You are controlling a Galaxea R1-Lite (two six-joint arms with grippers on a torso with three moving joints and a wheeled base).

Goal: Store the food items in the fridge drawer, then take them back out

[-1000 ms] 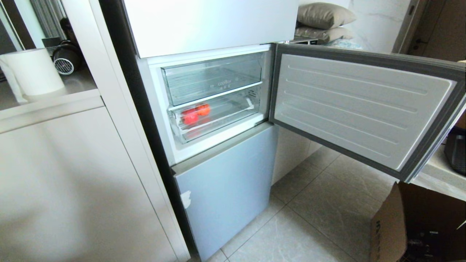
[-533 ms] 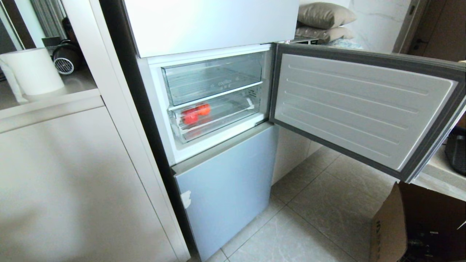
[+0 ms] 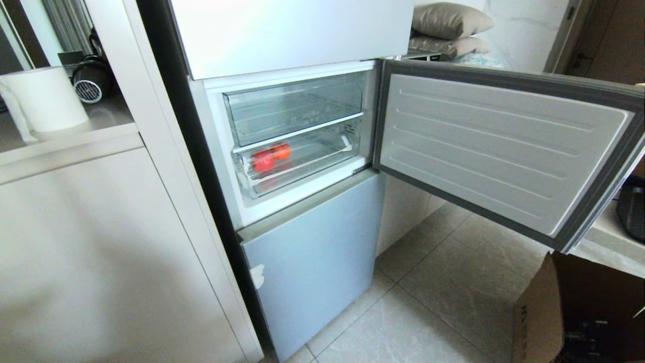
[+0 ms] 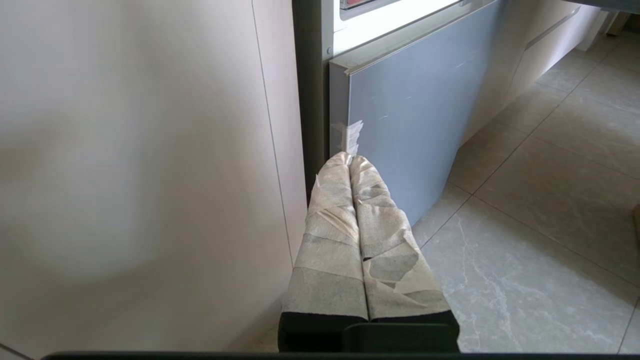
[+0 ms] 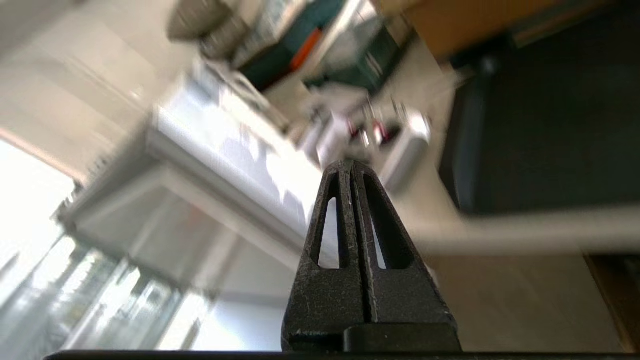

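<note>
The food items, one red piece (image 3: 263, 162) and one orange-red piece (image 3: 282, 151), lie side by side at the left end of the fridge drawer (image 3: 322, 151). This shallow clear drawer sits pushed in under a taller clear drawer (image 3: 295, 108). Neither gripper shows in the head view. My left gripper (image 4: 350, 157), its fingers wrapped in pale tape, is shut and empty. It hangs low beside the grey lower fridge door (image 4: 410, 115). My right gripper (image 5: 351, 164) is shut with nothing in it, in front of a blurred counter.
The compartment's door (image 3: 504, 146) stands swung wide open to the right. Below it are a tiled floor (image 3: 443, 302) and an open cardboard box (image 3: 539, 312). A counter edge (image 3: 604, 247) is at the far right. A white jug (image 3: 45, 98) stands on the left shelf.
</note>
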